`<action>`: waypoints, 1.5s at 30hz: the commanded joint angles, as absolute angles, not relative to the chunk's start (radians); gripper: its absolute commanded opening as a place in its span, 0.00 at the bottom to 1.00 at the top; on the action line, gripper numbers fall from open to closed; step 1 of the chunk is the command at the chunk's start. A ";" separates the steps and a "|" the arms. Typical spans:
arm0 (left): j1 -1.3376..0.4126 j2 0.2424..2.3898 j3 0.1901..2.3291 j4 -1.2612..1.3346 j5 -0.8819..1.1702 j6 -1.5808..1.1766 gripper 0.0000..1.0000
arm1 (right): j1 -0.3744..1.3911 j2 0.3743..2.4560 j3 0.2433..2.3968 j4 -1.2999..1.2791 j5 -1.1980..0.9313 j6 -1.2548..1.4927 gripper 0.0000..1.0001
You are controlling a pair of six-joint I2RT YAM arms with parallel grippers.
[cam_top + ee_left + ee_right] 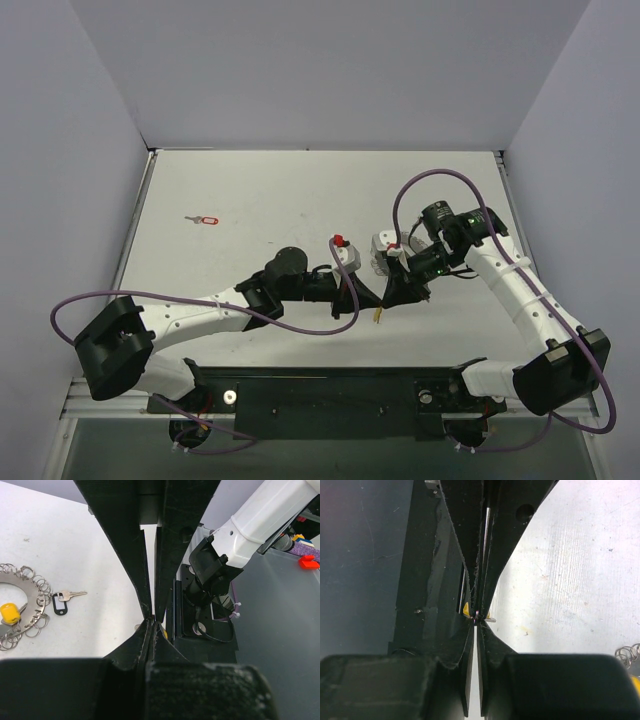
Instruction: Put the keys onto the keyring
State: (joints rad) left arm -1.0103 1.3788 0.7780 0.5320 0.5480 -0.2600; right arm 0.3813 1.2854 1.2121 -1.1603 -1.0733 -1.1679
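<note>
Both grippers meet tip to tip above the table's middle. My left gripper (377,299) (152,620) is shut, with a yellow-headed key (378,315) (466,610) pinched between its fingers and hanging below. My right gripper (396,293) (476,619) is shut on that key's small split ring (477,615). The keyring (30,597), a silver hoop rimmed with small loops, lies on the table left of my left fingers, with a second yellow key head (10,613) on it. A dark grey key (62,601) lies beside it. A red key (205,219) lies far left. In the top view the right arm partly hides the keyring.
The white table ends at a black rail (330,390) along the near edge, where both arm bases stand. Purple cables (300,325) loop off each arm. Grey walls close the back and sides. The right arm's white link (265,515) fills the upper right of the left wrist view.
</note>
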 commanded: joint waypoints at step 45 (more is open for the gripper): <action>-0.989 1.362 0.586 1.051 0.627 -0.432 0.33 | 0.327 1.301 1.172 -1.399 -1.255 -1.499 0.00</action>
State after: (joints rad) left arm -0.9737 1.3319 0.5312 0.9257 0.5694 -0.4000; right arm 0.3386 1.2903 1.1694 -1.2938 -1.1908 -1.4239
